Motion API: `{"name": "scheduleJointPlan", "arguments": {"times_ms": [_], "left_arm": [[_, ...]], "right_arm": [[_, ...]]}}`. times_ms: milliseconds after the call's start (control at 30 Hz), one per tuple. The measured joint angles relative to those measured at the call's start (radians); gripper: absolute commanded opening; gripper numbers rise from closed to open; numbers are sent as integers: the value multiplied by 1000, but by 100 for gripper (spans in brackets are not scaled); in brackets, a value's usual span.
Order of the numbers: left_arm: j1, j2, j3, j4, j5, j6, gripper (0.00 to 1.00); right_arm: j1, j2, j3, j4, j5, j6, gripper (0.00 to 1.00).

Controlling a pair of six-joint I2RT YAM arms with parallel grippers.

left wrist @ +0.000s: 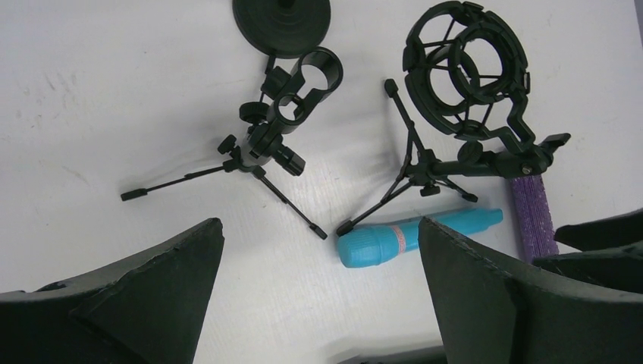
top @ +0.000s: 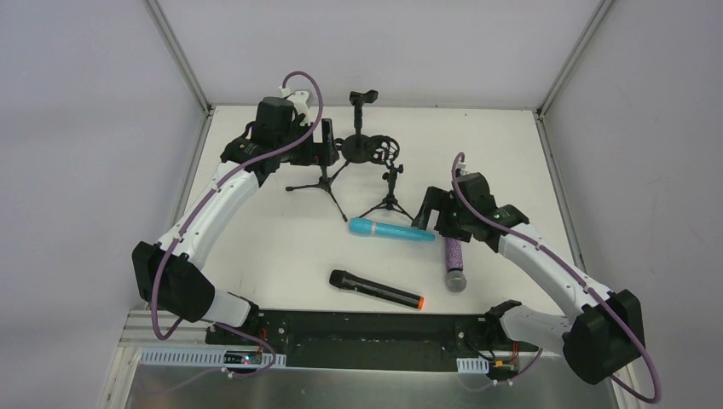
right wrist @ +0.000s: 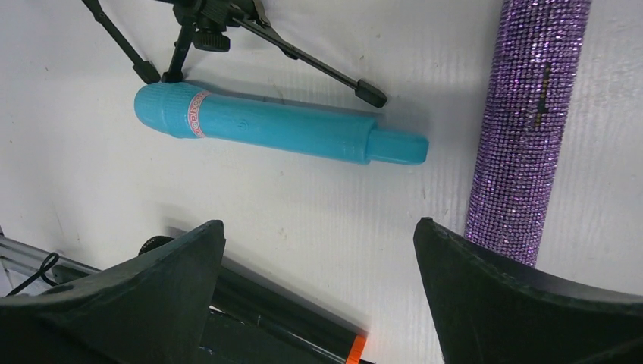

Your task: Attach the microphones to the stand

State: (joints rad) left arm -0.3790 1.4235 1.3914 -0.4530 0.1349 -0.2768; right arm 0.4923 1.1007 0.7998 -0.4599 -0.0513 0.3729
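All three mics lie flat on the table (top: 256, 256), none mounted. The turquoise mic (top: 390, 229) is mid-table, just beside a tripod foot, with the purple mic (top: 454, 260) to its right and the black mic (top: 376, 289) nearer the arm bases. The right gripper (right wrist: 318, 227) hovers over the turquoise mic, jaws spread wide and empty. The left gripper (left wrist: 317, 227), equally spread, hangs above the stands (left wrist: 292, 114) at the far side. This looks like the first pickup: the right must drop and close across the turquoise barrel

White worktop (top: 256, 256) carries, lying flat: turquoise microphone (top: 390, 230), purple microphone (top: 454, 262), black microphone (top: 376, 290). Standing: clip tripod stand (top: 332, 198), shock-mount tripod stand (top: 390, 198), round-base stand (top: 362, 145).
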Motion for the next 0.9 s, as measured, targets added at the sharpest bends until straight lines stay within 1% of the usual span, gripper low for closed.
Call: {"name": "scheduleJointPlan", "arguments": {"times_ms": [200,433,567,733,900], "left_arm": [[-18,0,0,0,67,8,100],[-100,0,0,0,104,53,100],[-113,-2,0,1,112,65,100],[-113,-3,0,1,113,77,100],[-113,-3,0,1,110,80,100]], "right_arm": [[0,71,6,26,-57,0,99],[0,190,36,59,-80,-8,98],[0,247,55,55,-24,-6,98],[0,251,55,38,61,4,98],[0,283,56,35,92,20,98]]}}
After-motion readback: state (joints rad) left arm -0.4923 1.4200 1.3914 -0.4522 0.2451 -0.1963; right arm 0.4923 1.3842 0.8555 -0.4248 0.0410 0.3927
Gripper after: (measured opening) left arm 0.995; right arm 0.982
